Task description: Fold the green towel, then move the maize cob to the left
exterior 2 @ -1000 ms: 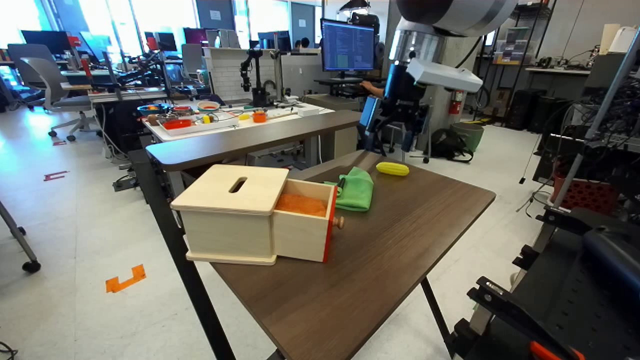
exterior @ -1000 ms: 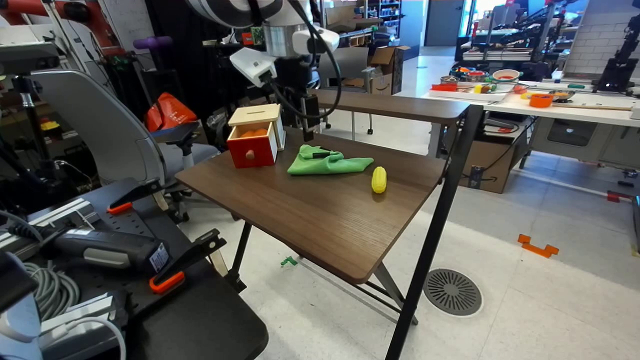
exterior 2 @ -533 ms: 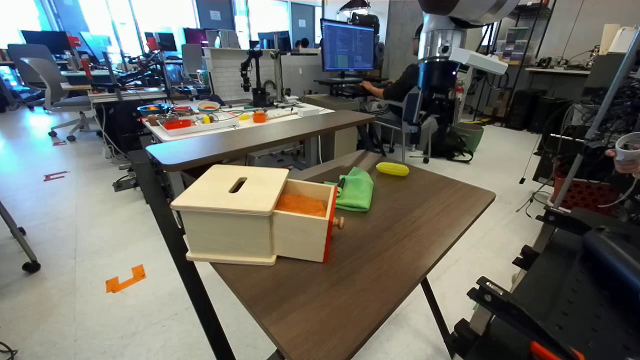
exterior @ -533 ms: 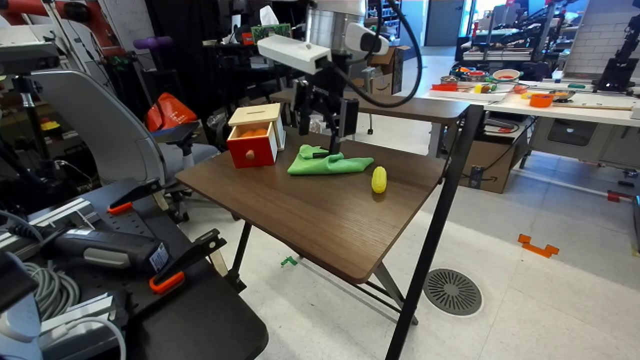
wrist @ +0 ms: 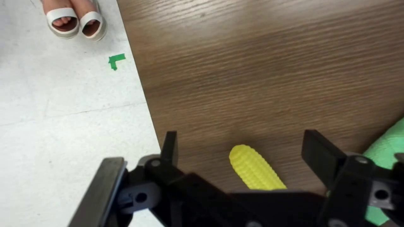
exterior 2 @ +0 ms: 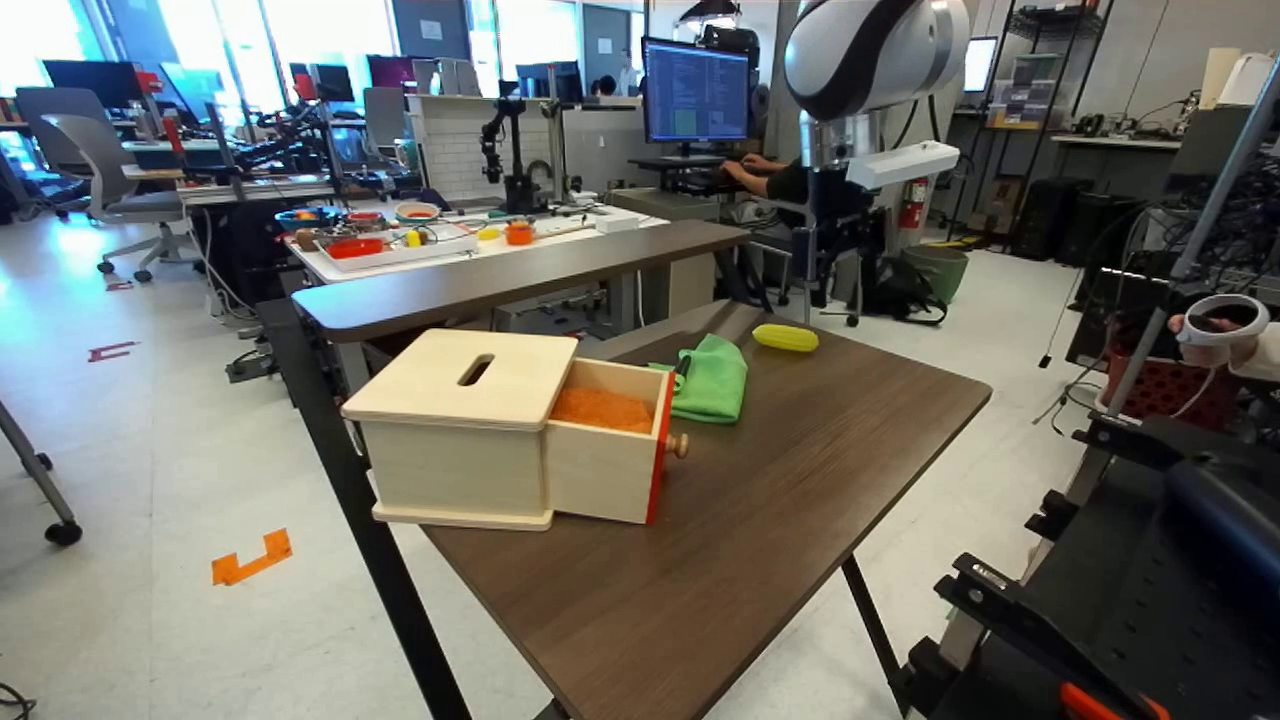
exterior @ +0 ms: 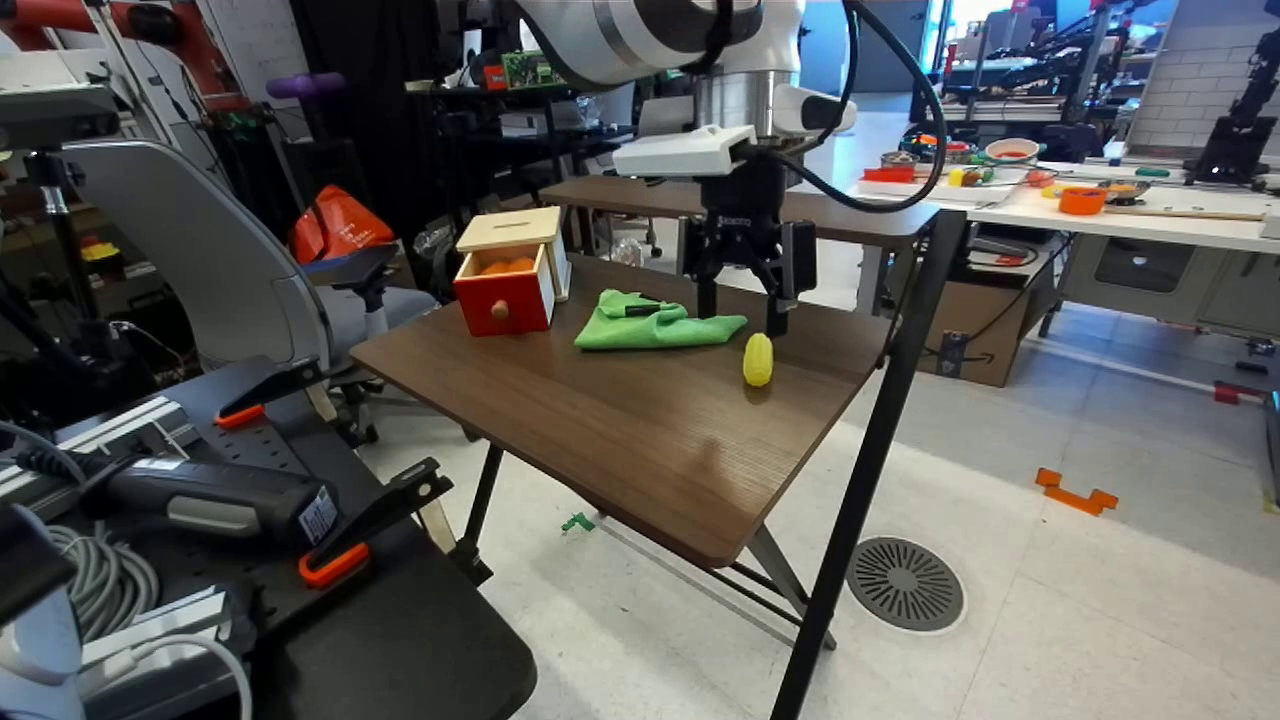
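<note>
The yellow maize cob [exterior: 758,360] lies on the brown table, near its right edge in an exterior view; it also shows in an exterior view [exterior 2: 785,338]. The green towel [exterior: 655,328] lies bunched in a low, roughly triangular heap beside the cob, with a dark strip on it; it also shows in an exterior view [exterior 2: 715,382]. My gripper [exterior: 742,308] is open and empty, above the table and close to the cob. In the wrist view the cob [wrist: 254,168] shows between the spread fingers [wrist: 241,135], its lower end hidden by the gripper body. The towel [wrist: 389,148] is partly hidden at the right.
A wooden box [exterior 2: 455,470] with a red-fronted drawer [exterior: 503,303] pulled open, orange stuff inside, stands beside the towel. A raised shelf [exterior: 850,212] runs along the table's back. The table edge [wrist: 143,90] is close to the cob. A hand holds a white controller [exterior 2: 1225,315].
My gripper has moved right in an exterior view, from behind the towel to above and near the cob. Its fingers are spread now. The towel, cob and box have not moved.
</note>
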`<state>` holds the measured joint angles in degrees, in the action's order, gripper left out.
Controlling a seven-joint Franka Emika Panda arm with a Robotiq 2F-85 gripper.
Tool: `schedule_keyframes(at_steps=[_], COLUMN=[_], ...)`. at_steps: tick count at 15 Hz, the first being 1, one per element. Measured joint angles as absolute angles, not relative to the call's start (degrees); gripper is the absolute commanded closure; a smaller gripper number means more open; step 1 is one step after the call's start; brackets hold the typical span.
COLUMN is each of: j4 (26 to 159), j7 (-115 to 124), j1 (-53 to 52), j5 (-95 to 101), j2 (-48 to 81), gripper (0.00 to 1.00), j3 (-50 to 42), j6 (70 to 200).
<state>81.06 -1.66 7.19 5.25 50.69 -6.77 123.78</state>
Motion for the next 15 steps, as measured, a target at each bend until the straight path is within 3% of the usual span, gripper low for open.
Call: schedule_keyframes(at_steps=[13,14,15], j4=[56.9,55.8,54.7], j7=[10.3,10.6,10.9], j1=[5.4,5.4,5.4], j5=[5.6,5.6,5.6], j2=[70.5,71.5,72.4], gripper=[0.0,0.03,0.26], j3=[-9.3,-9.3,-9.3], j6=[124.0,124.0,124.0])
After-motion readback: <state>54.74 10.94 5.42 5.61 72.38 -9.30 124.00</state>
